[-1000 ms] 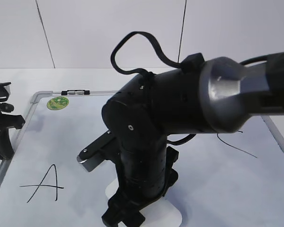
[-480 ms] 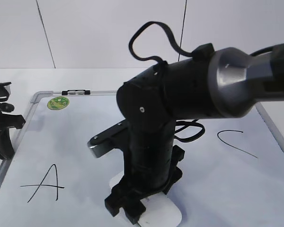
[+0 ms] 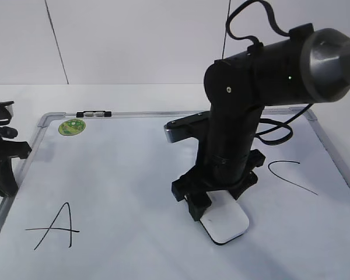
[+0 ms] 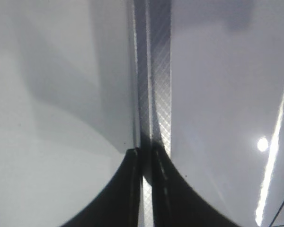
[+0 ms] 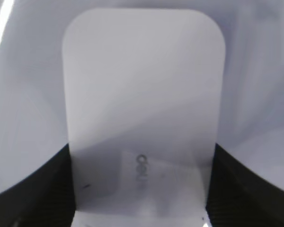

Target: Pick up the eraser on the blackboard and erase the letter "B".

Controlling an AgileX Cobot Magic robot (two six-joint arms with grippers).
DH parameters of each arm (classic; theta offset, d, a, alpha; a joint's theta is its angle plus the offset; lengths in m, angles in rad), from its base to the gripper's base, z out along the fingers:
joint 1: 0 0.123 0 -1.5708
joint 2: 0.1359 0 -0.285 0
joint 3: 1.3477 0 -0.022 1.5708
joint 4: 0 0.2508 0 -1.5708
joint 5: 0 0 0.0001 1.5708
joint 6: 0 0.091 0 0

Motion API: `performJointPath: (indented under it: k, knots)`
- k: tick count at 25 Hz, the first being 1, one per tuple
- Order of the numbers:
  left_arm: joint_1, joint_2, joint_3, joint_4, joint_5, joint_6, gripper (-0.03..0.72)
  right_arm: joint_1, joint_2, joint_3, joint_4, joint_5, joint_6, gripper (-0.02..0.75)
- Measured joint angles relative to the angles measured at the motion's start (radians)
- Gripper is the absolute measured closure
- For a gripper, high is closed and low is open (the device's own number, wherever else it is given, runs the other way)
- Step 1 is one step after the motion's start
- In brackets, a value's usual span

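The white eraser [image 3: 224,221] lies flat on the whiteboard [image 3: 122,175], right of centre, and fills the right wrist view [image 5: 142,94]. My right gripper [image 3: 217,199] stands upright over it and is shut on the eraser, with a black finger on each long side [image 5: 142,158]. No letter "B" shows on the board between the black "A" [image 3: 53,227] and the black "C" [image 3: 289,174]. My left gripper [image 3: 3,160] rests at the board's left edge. In the left wrist view [image 4: 146,153] its fingers are together over the board's metal frame [image 4: 156,85].
A green round sticker [image 3: 72,126] and a small clip [image 3: 93,114] sit at the board's top left. The right arm's black cable [image 3: 277,131] hangs over the board near the "C". A white wall stands behind the table.
My right arm has slid the eraser from the board's lower centre to the right and a little farther back. The "C" has come fully into view. The left gripper has not moved.
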Motion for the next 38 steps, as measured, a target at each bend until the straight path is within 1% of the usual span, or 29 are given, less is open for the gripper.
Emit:
performJointPath:
  k: [3, 10, 14, 18, 25, 30, 34, 38]
  knots:
    - [0.000, 0.000, 0.000, 0.000, 0.000, 0.000, 0.672, -0.016, 0.002, 0.000, -0.015, 0.000, 0.002, 0.209]
    - [0.000, 0.000, 0.000, -0.002, 0.000, 0.000, 0.672, -0.017, 0.001, -0.029, -0.023, 0.039, 0.002, 0.209]
    - [0.000, 0.000, 0.000, -0.002, 0.006, 0.000, 0.672, -0.032, -0.028, -0.021, -0.082, 0.051, 0.002, 0.209]
    - [0.000, 0.000, 0.000, 0.000, 0.009, 0.000, 0.672, -0.039, -0.095, -0.013, -0.124, 0.081, 0.002, 0.209]
    - [0.000, 0.000, 0.000, 0.001, 0.012, 0.000, 0.672, -0.039, -0.230, -0.013, -0.135, 0.168, 0.044, 0.209]
    - [0.000, 0.000, 0.000, 0.004, 0.012, 0.000, 0.672, -0.039, -0.299, -0.013, -0.196, 0.220, 0.087, 0.209]
    - [0.000, 0.000, 0.000, 0.004, 0.012, 0.000, 0.672, -0.070, -0.320, -0.013, -0.226, 0.233, 0.103, 0.209]
    - [0.000, 0.000, 0.000, 0.004, 0.013, 0.000, 0.672, -0.158, -0.325, -0.013, -0.228, 0.233, 0.104, 0.209]
